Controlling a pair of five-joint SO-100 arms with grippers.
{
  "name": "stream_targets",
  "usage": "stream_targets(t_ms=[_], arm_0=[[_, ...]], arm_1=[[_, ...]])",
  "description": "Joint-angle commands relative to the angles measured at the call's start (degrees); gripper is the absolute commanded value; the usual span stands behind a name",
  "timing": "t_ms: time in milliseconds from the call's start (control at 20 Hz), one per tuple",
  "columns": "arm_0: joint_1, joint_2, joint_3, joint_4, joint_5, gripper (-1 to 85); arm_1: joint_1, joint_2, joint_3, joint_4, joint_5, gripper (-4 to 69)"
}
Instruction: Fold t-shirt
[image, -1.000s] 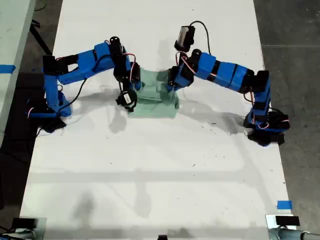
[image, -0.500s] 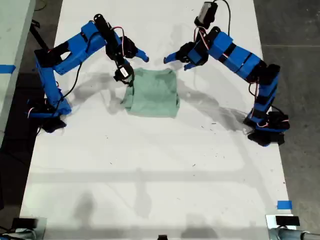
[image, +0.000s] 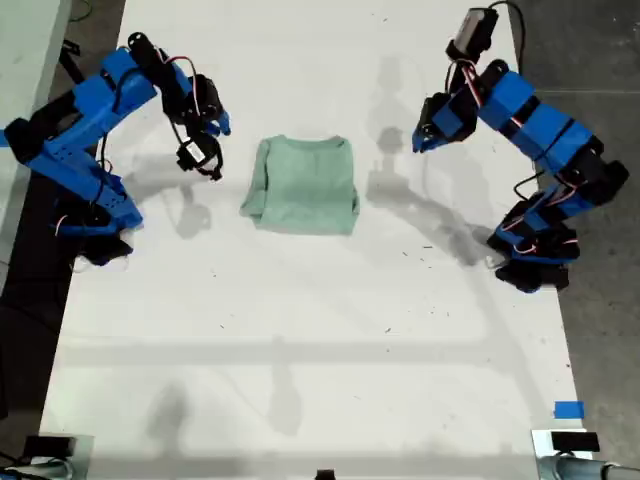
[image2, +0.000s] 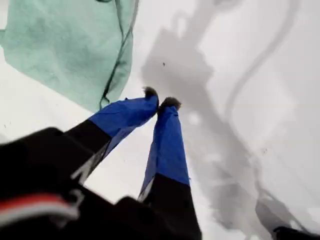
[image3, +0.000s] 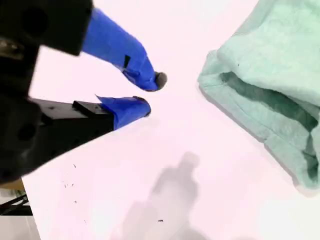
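T-shirt: the pale mint-green t-shirt (image: 303, 186) lies folded into a compact, roughly square packet, flat on the white table (image: 300, 330), towards the far half as the exterior view shows it.
T-shirt edges: in the first wrist view the t-shirt (image2: 65, 45) shows a stitched hem along one side; in the second wrist view the t-shirt (image3: 275, 85) shows stacked layers with a dark open fold between them.
Arms: one blue arm (image: 90, 110) stands at the exterior view's left and another blue arm (image: 540, 125) at the exterior view's right, with the t-shirt between them. We cannot tell from the wrist views which of these is first and which second.
Contact: neither arm touches the cloth; both are raised and clear of it.
First gripper: our first gripper (image2: 160, 99) has its blue fingertips drawn together, all but touching, with nothing between them; it sits over bare table just beside the t-shirt's edge.
Second gripper: our second gripper (image3: 151, 93) has its tips a little apart and holds nothing; it is near the t-shirt's layered edge but off it.
Shadows: grey arm shadows fall on the table beside the t-shirt.
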Motion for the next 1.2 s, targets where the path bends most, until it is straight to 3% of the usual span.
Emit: stream_targets(t_ms=[0, 100, 250, 350, 450, 700, 850, 950, 1150], arm_0=[[3.16, 21.97, 20.04, -5.89, -1.32, 0.1], [4.66, 34.98, 33.13, -7.65, -4.39, 0.0], [5.63, 56.6, 52.91, -11.07, -8.17, 0.0], [8.09, 72.77, 62.58, -12.3, -10.28, 0.0], [9.67, 83.14, 68.55, -11.43, -14.24, 0.0], [12.39, 91.67, 79.28, -14.06, -15.73, 0.4], [13.8, 91.67, 79.28, -11.25, -15.82, 0.3], [13.8, 91.67, 79.28, -7.65, -15.82, 0.3], [17.75, 91.67, 79.37, -7.56, -15.29, 0.5]], arm_1=[[-7.38, 14.24, 11.34, -2.02, 4.75, -1.3], [-15.73, 19.86, 20.13, -6.42, 9.84, -1.3], [-26.89, 15.29, 25.4, -24.43, 13.97, -1.3], [-30.67, 3.34, 18.19, -32.43, 13.89, -1.3], [-32.61, -8.7, 7.65, -35.95, 12.57, -1.3], [-33.57, -32.7, -17.84, -34.72, 8.44, -1.3], [-31.99, -42.63, -29.44, -33.05, 6.06, -1.3], [-29.79, -46.58, -33.93, -32.26, 3.96, -1.3], [-21.18, -49.66, -37.79, -30.15, -2.29, -1.3]])
